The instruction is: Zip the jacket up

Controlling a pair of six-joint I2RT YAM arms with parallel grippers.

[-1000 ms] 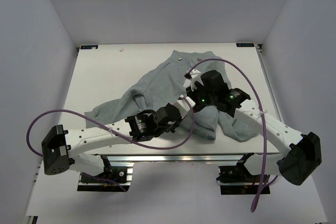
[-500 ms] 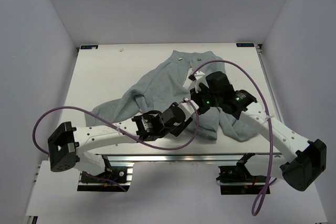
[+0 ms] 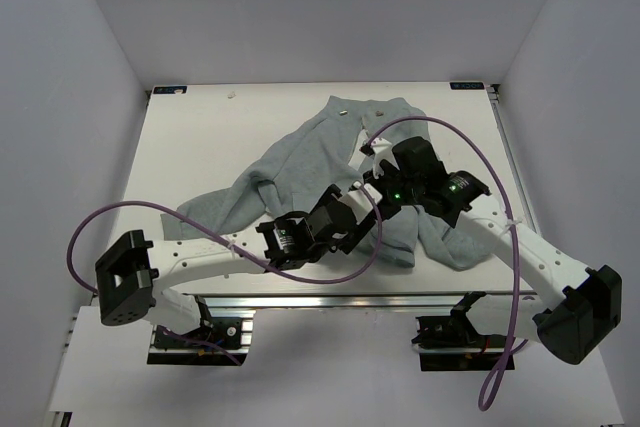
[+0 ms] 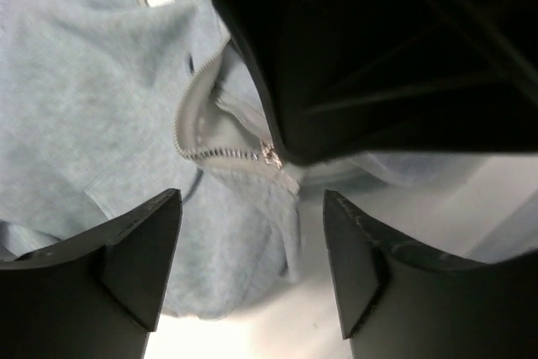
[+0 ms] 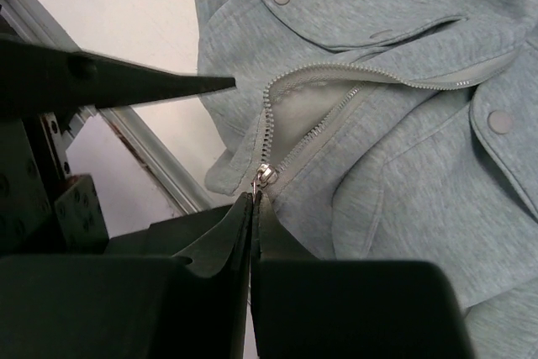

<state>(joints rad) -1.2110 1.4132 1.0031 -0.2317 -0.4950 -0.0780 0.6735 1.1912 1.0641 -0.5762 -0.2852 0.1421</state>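
The light grey jacket (image 3: 310, 157) lies crumpled on the white table, its hem toward the near edge. In the right wrist view the zipper (image 5: 290, 145) is joined only at the bottom, with the teeth spread apart above the slider (image 5: 263, 176). My right gripper (image 5: 254, 197) is shut on the zipper pull just below the slider. My left gripper (image 4: 252, 237) stands open over the jacket's bottom hem (image 4: 252, 241), with nothing between its fingers (image 4: 139, 250). It sits close to the right gripper (image 3: 378, 182), on its near-left side.
The table's near edge and metal rail (image 5: 151, 157) run just below the hem. One sleeve (image 3: 205, 209) trails to the left. Purple cables (image 3: 110, 222) loop off both arms. White walls close in the table (image 3: 190, 137) on three sides.
My left gripper has opened and let go of the hem, and its arm has shifted slightly right. The right gripper stays shut on the zipper pull.
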